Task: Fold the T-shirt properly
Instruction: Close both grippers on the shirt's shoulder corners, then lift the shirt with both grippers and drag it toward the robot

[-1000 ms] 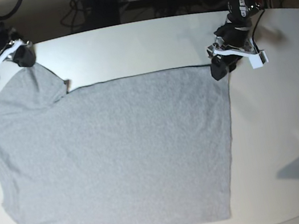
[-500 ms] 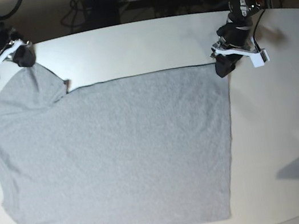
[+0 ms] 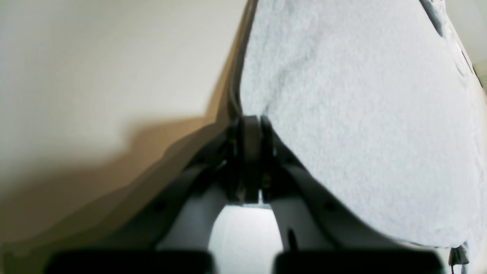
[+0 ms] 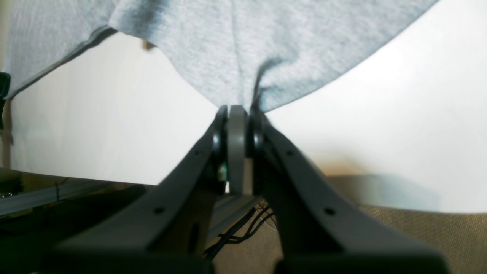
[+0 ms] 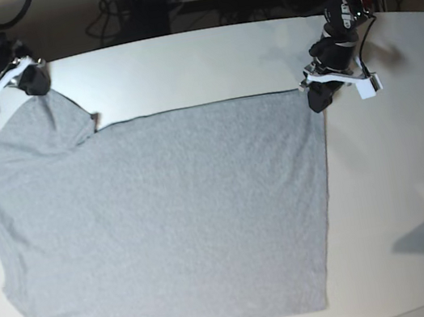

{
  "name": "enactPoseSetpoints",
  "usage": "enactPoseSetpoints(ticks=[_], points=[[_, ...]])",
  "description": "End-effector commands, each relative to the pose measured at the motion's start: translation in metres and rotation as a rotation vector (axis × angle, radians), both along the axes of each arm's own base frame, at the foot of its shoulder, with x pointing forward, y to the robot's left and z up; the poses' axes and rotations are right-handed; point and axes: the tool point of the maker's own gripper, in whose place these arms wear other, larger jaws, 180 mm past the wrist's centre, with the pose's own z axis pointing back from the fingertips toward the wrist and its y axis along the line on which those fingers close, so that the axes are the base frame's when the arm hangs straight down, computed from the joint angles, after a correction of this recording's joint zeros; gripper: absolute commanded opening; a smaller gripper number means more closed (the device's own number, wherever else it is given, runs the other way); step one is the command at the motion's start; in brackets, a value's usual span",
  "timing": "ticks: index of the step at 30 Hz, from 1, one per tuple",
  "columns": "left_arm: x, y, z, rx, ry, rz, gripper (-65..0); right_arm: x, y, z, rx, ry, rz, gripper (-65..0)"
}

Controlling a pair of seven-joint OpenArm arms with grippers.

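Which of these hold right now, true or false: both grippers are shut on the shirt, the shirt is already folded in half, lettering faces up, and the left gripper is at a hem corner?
1. Both the left gripper and right gripper are shut on the T-shirt. True.
2. The T-shirt is folded in half. False: it lies spread flat on the table.
3. Lettering faces up. False: the visible side is plain grey.
4. The left gripper pinches a hem corner. True.
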Motion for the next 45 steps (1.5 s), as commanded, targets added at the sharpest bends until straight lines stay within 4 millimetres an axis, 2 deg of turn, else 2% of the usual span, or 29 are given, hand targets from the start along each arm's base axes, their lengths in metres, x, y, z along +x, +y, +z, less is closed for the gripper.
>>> enactPoseSetpoints(ticks=[1, 5, 12, 18, 22, 25, 29, 38, 45], points=[[-0.008, 0.001, -0.007, 0.013, 0.049, -0.011, -65.0, -0.005, -0.005, -0.002, -0.025, 0.028, 0.004, -64.7], [-0.011, 0.001, -0.005, 0.016, 0.049, -0.014, -65.0, -0.005, -0.006, -0.002, -0.026, 0.028, 0.005, -64.7], [-0.003, -0.009, 0.029, 0.036, -0.040, -0.052, -65.0, 0.002, -0.014, 0.007, -0.065, 0.001, 0.029, -64.7], [-0.001, -0.010, 0.033, 0.039, -0.050, -0.055, -65.0, 0.023, -0.016, 0.039, -0.139, -0.093, 0.083, -64.7], [0.002, -0.011, 0.038, 0.043, -0.065, -0.060, -65.0, 0.032, -0.019, 0.051, -0.167, -0.128, 0.101, -64.7], [0.006, -0.014, 0.049, 0.047, -0.094, -0.069, -65.0, 0.040, -0.019, 0.054, -0.177, -0.130, 0.125, -64.7], [0.011, -0.018, 0.063, 0.053, -0.133, -0.081, -65.0, 0.058, -0.018, 0.069, -0.210, -0.161, 0.160, -64.7], [0.017, -0.017, 0.068, 0.054, -0.151, -0.075, -65.0, 0.095, -0.025, 0.091, -0.256, -0.210, 0.188, -64.7], [0.012, 0.008, 0.070, 0.050, -0.148, 0.026, -65.0, 0.117, -0.030, 0.102, -0.304, -0.224, 0.193, -64.7]])
